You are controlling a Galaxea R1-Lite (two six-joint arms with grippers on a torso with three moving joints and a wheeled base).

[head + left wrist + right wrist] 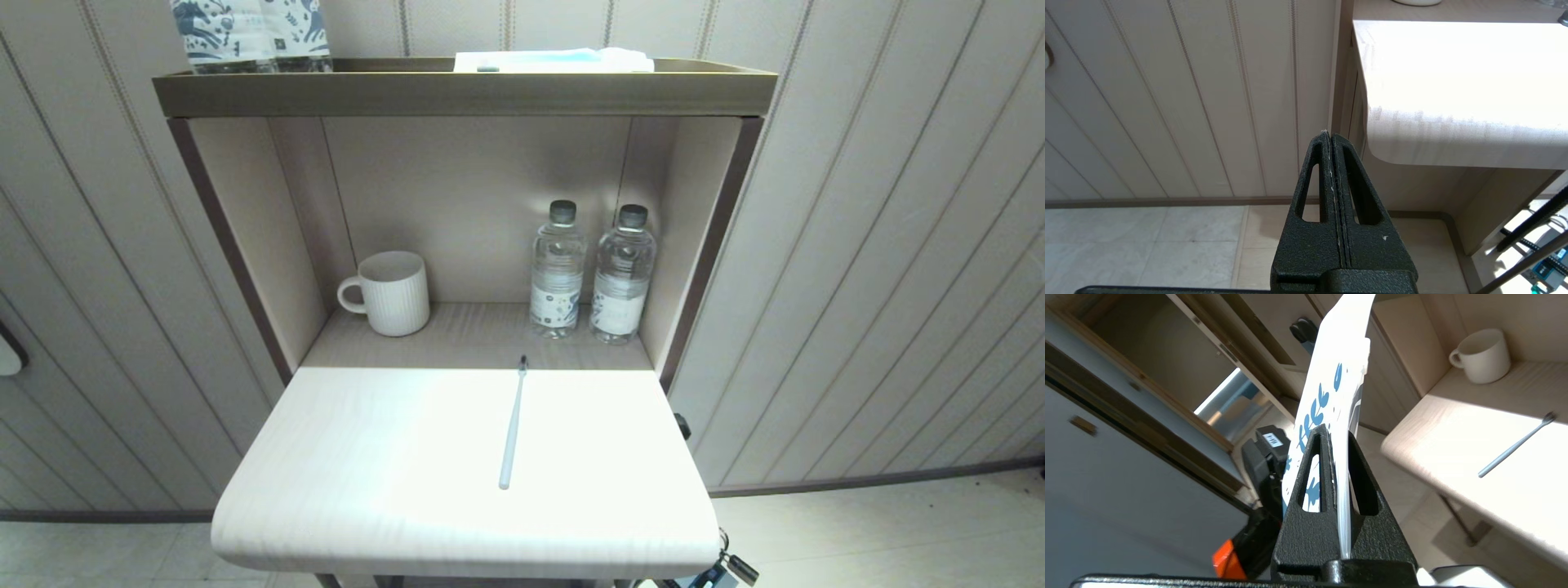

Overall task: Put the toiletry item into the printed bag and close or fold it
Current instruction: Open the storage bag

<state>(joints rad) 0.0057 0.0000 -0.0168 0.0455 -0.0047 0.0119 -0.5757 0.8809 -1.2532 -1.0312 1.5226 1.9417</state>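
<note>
Pale toothbrush flat on shelf, bag pinched in right gripper

Pale grey-white toothbrush (512, 425) lies flat on the bright wooden shelf (367, 457), right of centre. Long axis runs near-to-far, slightly tilted: handle end toward the robot, dark bristle head at the far end, pointing into the cabinet toward the bottles. Nothing touches it.

Neither arm shows in the head view. Left gripper (1329, 134) sits low beside the shelf's left front corner, a little above the top surface, fingers pressed together on nothing, aimed at the panelled wall.

Right gripper (1336, 435) is off the shelf's edge, well above tabletop level, wrist rolled so the scene appears tilted. It is clamped on the printed bag (1331, 388); white pouch with blue leaf print stands up edge-on from between the fingers, well apart from the toothbrush. Bag is off the shelf, held in air.

Farther back in the alcove: white ribbed mug (388, 292) on the left, two water bottles (592, 273) side by side on the right, upright. On the top ledge, blue-and-white printed packs (249, 33) at left, and a flat white-and-teal item (555, 59) near centre.
</note>
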